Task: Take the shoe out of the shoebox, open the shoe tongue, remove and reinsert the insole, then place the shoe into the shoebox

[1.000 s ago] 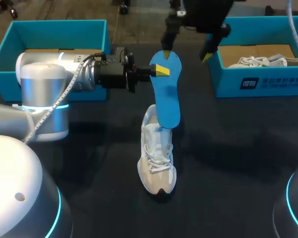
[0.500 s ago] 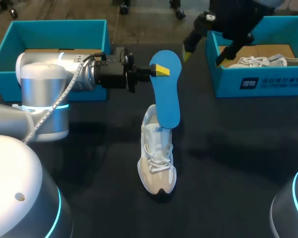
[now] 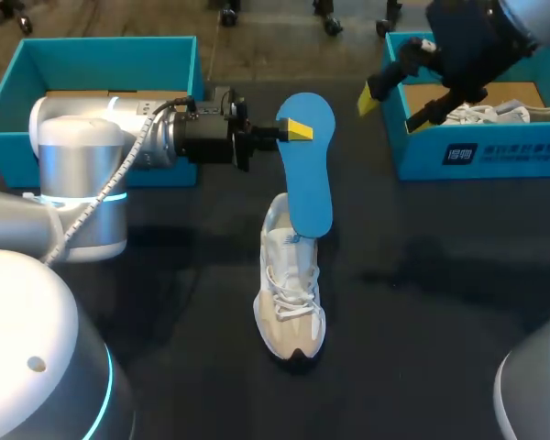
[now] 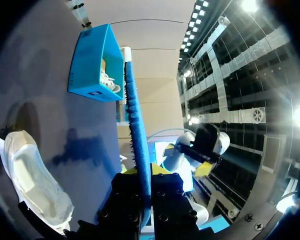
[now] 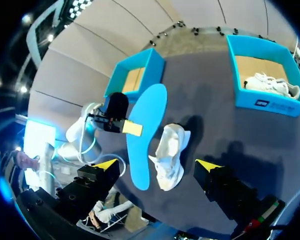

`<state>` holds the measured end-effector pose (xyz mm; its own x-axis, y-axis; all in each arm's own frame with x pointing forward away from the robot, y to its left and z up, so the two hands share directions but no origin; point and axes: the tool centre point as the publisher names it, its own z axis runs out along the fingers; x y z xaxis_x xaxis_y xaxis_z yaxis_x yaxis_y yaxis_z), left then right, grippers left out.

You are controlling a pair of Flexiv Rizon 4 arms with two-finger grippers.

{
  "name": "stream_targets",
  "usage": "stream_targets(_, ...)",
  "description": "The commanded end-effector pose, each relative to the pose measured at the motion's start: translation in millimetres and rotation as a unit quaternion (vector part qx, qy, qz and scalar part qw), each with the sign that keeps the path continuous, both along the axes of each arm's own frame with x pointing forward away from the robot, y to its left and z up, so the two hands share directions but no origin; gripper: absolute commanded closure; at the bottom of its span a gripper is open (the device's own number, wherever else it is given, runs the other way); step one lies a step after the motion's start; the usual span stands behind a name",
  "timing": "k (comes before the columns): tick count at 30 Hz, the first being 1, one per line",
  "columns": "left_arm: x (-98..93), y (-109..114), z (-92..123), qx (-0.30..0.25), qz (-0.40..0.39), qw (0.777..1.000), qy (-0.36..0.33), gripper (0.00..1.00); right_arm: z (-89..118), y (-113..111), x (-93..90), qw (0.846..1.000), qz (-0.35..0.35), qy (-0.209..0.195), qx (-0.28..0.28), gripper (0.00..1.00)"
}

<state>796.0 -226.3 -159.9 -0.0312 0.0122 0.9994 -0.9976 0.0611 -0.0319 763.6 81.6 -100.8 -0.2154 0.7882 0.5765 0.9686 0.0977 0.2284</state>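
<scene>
My left gripper (image 3: 293, 130) is shut on the toe end of a blue insole (image 3: 308, 170), which is held roughly level above the table. The insole's heel end overlaps the heel of a white shoe (image 3: 291, 298) lying on the dark table. In the left wrist view the insole (image 4: 137, 125) appears edge-on between my fingers (image 4: 146, 172), with the shoe (image 4: 35, 185) off to one side. My right gripper (image 3: 391, 108) hovers open and empty near the right shoebox's (image 3: 481, 156) left wall. From the right wrist view, the insole (image 5: 145, 125) and shoe (image 5: 172, 150) lie far ahead of the open gripper (image 5: 156, 164).
The right blue shoebox holds a second white shoe (image 3: 481, 114). Another blue shoebox (image 3: 92, 55) stands at the back left, behind my left arm. Dark table surface surrounds the shoe on all sides.
My right arm has swung to the right, away from the top of the insole and over to the right shoebox, staying open. The left gripper, insole and shoe have not moved.
</scene>
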Motion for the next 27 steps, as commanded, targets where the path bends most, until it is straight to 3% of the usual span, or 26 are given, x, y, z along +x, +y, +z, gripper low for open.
stream_targets(1,-0.9,0.4,0.4,0.002,0.000,1.000,0.000,1.00,-14.7,-6.8,-6.4,0.989,0.023,0.006,0.143,0.00)
stream_targets(17,-0.9,0.4,0.4,0.002,0.000,1.000,0.000,1.00,-40.4,-12.1,7.4,0.974,0.046,-0.003,0.221,0.00)
stream_targets(27,-0.9,0.4,0.4,0.002,0.000,1.000,0.000,1.00,-56.2,-10.5,2.2,0.965,0.051,-0.007,0.257,0.00)
